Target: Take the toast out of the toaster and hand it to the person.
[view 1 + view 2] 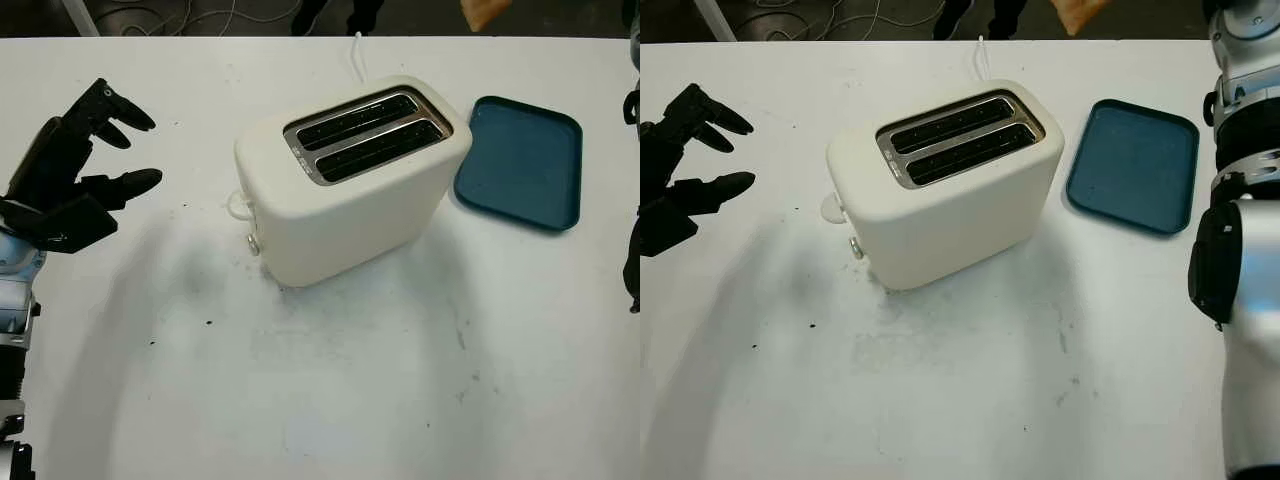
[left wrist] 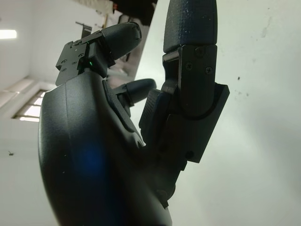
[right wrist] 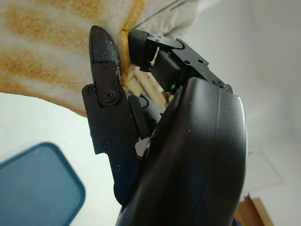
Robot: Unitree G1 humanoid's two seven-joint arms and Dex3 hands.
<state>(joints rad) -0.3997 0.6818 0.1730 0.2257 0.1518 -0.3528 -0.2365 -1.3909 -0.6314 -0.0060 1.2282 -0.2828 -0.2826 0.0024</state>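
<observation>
A cream two-slot toaster (image 1: 350, 180) stands in the middle of the white table, both slots looking dark and bare. My right hand (image 3: 117, 52) is shut on a slice of toast (image 3: 47, 42), pinched between its fingers high above the table's far edge. A corner of that toast (image 1: 487, 12) shows at the top of the left eye view, beyond the table. The right arm (image 1: 1240, 200) rises along the right side. My left hand (image 1: 95, 150) hovers open over the table's left side, apart from the toaster.
A dark teal tray (image 1: 522, 162) lies right of the toaster, with nothing on it. The toaster's white cord (image 1: 357, 55) runs to the far edge. Dark feet of a person (image 1: 980, 15) stand beyond the table.
</observation>
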